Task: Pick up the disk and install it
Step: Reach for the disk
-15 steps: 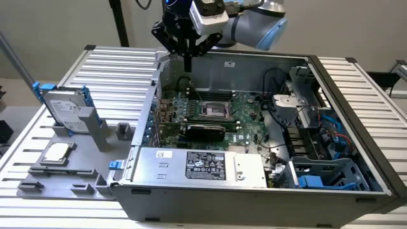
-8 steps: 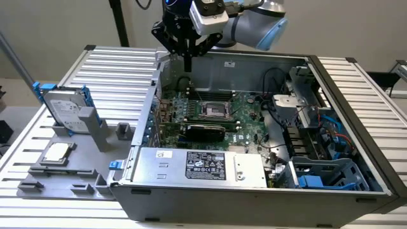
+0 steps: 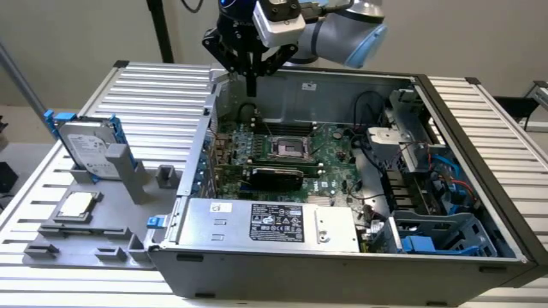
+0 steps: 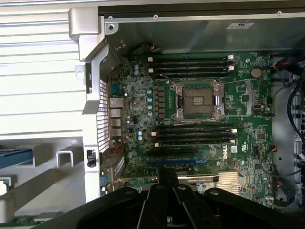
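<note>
The disk [image 3: 88, 149], a silver-grey drive with a white label and blue side rails, stands on edge in a grey holder [image 3: 128, 176] at the exterior view's left, outside the computer case. My gripper [image 3: 251, 88] hangs above the case's back left corner, well apart from the disk, pointing down. Its fingers are pressed together and hold nothing. In the wrist view the shut gripper [image 4: 167, 175] hovers over the green motherboard [image 4: 200, 129], and a blue strip [image 4: 14, 158] at the picture's edge looks like one of the disk's rails.
The open computer case [image 3: 360, 269] lies on a slatted metal table [image 3: 154, 90]. Inside are a motherboard [image 3: 283, 151], a silver power supply [image 3: 274, 224], cables and a blue-grey drive cage [image 3: 437, 234]. A small square chip [image 3: 77, 204] sits on the grey fixture plate [image 3: 86, 240].
</note>
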Available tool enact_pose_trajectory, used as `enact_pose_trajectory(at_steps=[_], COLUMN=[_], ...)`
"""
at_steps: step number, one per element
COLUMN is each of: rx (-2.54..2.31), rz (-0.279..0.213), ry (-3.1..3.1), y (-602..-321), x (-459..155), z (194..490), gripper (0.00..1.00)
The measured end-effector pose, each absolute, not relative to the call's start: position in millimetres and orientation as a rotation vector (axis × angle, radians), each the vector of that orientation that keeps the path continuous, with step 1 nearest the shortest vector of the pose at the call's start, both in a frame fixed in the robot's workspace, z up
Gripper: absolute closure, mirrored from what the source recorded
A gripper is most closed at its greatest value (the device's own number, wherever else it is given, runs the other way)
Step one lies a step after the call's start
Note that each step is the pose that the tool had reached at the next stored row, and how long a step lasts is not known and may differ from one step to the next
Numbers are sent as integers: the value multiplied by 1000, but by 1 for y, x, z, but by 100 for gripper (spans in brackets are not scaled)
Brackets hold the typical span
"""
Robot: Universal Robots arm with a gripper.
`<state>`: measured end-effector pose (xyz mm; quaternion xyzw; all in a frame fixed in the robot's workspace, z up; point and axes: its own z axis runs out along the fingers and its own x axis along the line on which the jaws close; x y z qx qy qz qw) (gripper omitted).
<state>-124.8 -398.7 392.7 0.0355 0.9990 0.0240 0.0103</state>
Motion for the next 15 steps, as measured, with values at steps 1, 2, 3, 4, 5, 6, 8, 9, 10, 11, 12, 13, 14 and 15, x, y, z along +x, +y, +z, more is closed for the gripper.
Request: enact_pose_trajectory(at_steps=[1,2,3,4,5,6,8,9,10,11,12,13,14,15], rx=[110,111,111,110,110,111,110,111,110,110,110,111,110,110], rz=[75,75,75,75,75,75,75,75,75,75,75,75,75,75], ry=[3118,3118,3118,3118,3118,3118,3118,3118,3118,3118,3118,3118,3118,3118], y=[-398,-398,-398,-397,-397,-397,-396,-395,-394,-393,-392,-391,-389,-388], x=[-129,-134,-138,-143,-147,-152,-161,-166,-170,-175,-179,-184,-188,-193], z=[393,393,393,393,393,393,393,393,393,393,393,393,393,393], gripper=[89,89,89,89,89,89,89,89,89,89,89,89,89,89])
